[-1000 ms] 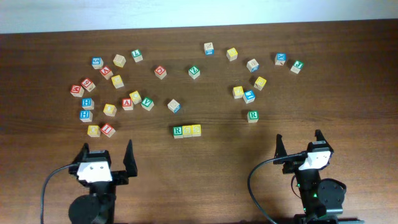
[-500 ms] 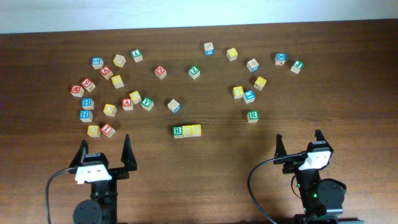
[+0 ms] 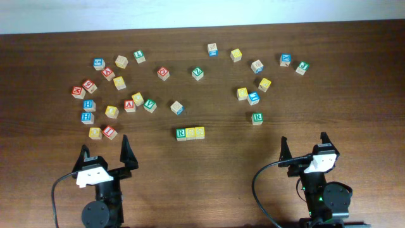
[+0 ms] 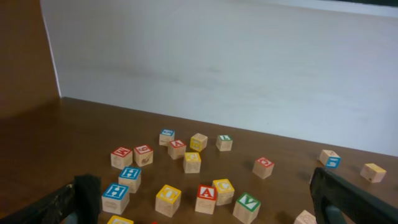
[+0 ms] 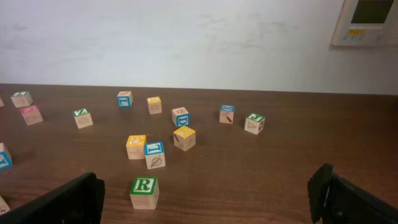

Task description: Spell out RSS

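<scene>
Both grippers are hanging spread wide and gripping nothing: the left gripper (image 3: 105, 147) is sitting toward the 7 o'clock part of the table (image 3: 215, 183), and the right gripper (image 3: 304, 139) toward 5 o'clock. The RSS row (image 3: 190, 133), a green R followed by two yellow S cubes touching in a line, is lying near the table's centre, at 3 o'clock from the left fingers and 9 o'clock from the right. The word is looking finished, so any further reach is carrying the risk. An arm sweeping inward could be knocking the row apart, or the right arm could be mistaking the spare green R (image 3: 257, 118) at its 10 o'clock for a task piece.
</scene>
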Controlling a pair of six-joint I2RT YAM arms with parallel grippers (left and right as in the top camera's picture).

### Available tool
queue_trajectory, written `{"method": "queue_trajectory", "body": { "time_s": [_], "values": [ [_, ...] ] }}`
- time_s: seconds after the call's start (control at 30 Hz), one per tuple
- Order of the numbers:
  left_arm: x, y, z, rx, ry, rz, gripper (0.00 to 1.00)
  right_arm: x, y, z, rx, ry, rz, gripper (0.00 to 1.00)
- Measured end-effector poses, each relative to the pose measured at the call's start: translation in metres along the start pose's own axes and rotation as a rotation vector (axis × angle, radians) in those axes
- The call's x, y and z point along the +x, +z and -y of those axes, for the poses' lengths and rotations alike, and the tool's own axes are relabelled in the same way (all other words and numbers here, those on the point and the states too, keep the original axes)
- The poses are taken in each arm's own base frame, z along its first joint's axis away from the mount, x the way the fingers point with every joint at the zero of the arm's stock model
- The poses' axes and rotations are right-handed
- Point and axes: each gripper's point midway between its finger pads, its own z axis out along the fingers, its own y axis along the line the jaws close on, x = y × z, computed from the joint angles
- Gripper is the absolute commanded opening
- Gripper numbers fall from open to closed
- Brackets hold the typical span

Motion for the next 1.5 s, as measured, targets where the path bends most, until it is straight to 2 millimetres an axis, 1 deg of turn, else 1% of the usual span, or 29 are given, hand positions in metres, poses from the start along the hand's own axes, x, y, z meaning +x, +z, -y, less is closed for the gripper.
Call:
{"method": "queue_trajectory", "body": {
  "time_s": [0.1, 0.13, 0.2, 0.23, 0.33, 0.47, 0.6, 0.8, 1.13, 1.3, 1.5],
  "values": [
    [0.002, 0.000, 0.000, -0.001, 0.022, -0.008, 0.99, 0.000, 0.000, 0.000, 0.000, 0.000, 0.000, 0.98],
    [0.008, 0.000, -0.001, -0.005, 0.039, -0.032, 0.99, 0.000, 0.000, 0.000, 0.000, 0.000, 0.000, 0.98],
    [0.026, -0.001, -0.007, -0.024, 0.069, -0.104, 0.99, 0.000, 0.000, 0.000, 0.000, 0.000, 0.000, 0.98],
    [0.030, -0.002, -0.009, -0.029, 0.079, -0.121, 0.99, 0.000, 0.000, 0.000, 0.000, 0.000, 0.000, 0.98],
    [0.030, -0.002, -0.008, -0.021, 0.104, -0.122, 0.99, 0.000, 0.000, 0.000, 0.000, 0.000, 0.000, 0.98],
    [0.035, -0.003, 0.007, 0.079, 0.186, -0.140, 0.99, 0.000, 0.000, 0.000, 0.000, 0.000, 0.000, 0.98],
    [0.037, -0.003, 0.013, 0.117, 0.208, -0.145, 0.99, 0.000, 0.000, 0.000, 0.000, 0.000, 0.000, 0.98],
    [0.036, -0.003, 0.009, 0.090, 0.154, -0.145, 0.99, 0.000, 0.000, 0.000, 0.000, 0.000, 0.000, 0.98],
    [0.036, -0.003, 0.009, 0.088, 0.155, -0.145, 0.99, 0.000, 0.000, 0.000, 0.000, 0.000, 0.000, 0.98],
    [0.036, -0.002, 0.003, 0.060, 0.155, -0.143, 0.99, 0.000, 0.000, 0.000, 0.000, 0.000, 0.000, 0.98],
    [0.035, -0.002, 0.002, 0.058, 0.155, -0.143, 0.99, 0.000, 0.000, 0.000, 0.000, 0.000, 0.000, 0.98]
  ]
}}
